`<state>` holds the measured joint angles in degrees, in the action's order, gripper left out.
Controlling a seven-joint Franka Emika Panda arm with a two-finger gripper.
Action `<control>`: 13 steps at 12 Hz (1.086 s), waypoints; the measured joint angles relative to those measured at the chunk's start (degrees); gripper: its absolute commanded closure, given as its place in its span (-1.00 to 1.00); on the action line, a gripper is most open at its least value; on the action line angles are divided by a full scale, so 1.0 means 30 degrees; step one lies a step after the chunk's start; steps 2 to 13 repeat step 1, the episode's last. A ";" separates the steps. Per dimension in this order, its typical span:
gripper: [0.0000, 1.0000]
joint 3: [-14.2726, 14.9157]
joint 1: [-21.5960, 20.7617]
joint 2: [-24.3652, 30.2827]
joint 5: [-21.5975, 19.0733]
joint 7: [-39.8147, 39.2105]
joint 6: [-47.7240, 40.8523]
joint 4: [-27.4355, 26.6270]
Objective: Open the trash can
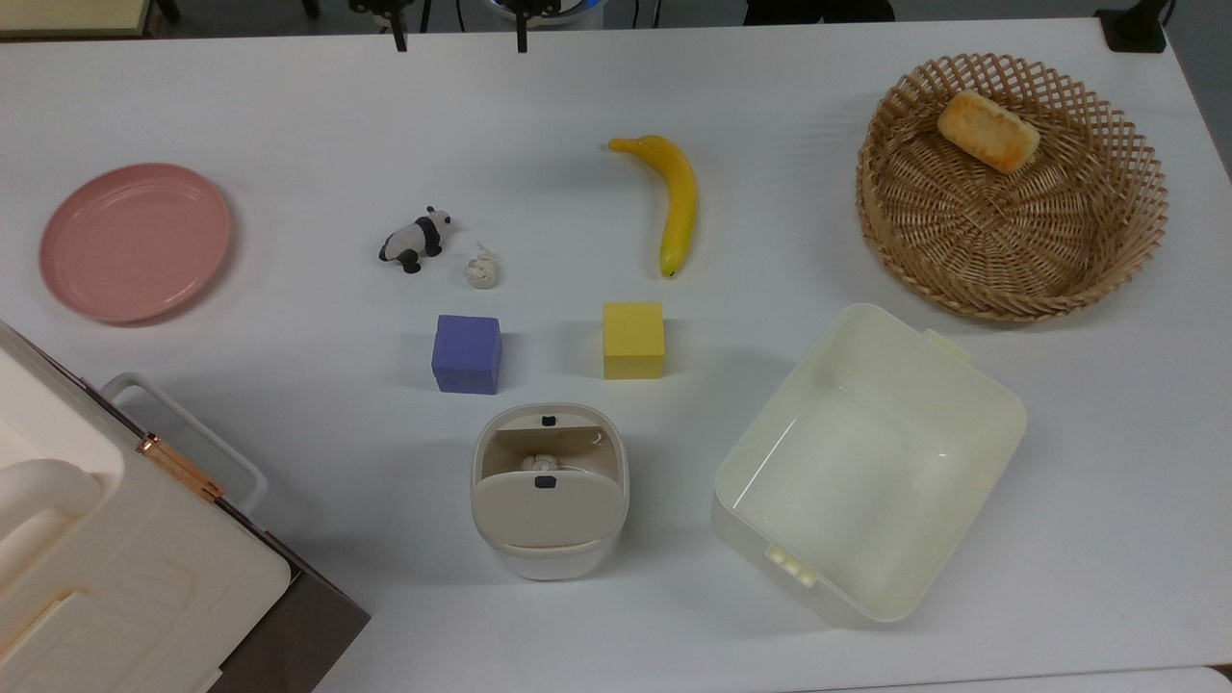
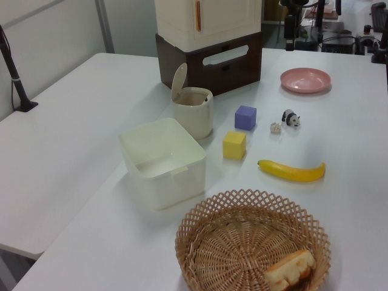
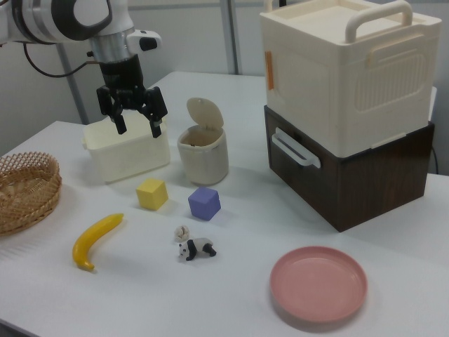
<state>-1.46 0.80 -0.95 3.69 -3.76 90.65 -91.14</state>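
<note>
Trash can [image 1: 549, 491] stands lid-up – claw [image 3: 133, 116] hangs above the table, fingers spread wide, holding nothing.

White-and-grey arm [image 3: 66, 17], black wrist, black two-finger pincer [image 3: 135, 123] (fingers spread).

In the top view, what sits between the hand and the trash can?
The panda figure, the small white lump and the purple cube lie between the open hand and the trash can, top view.
</note>
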 measured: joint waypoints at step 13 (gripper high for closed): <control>-1.00 0.0002 0.0002 0.0002 0.0000 0.0034 0.0000 0.0006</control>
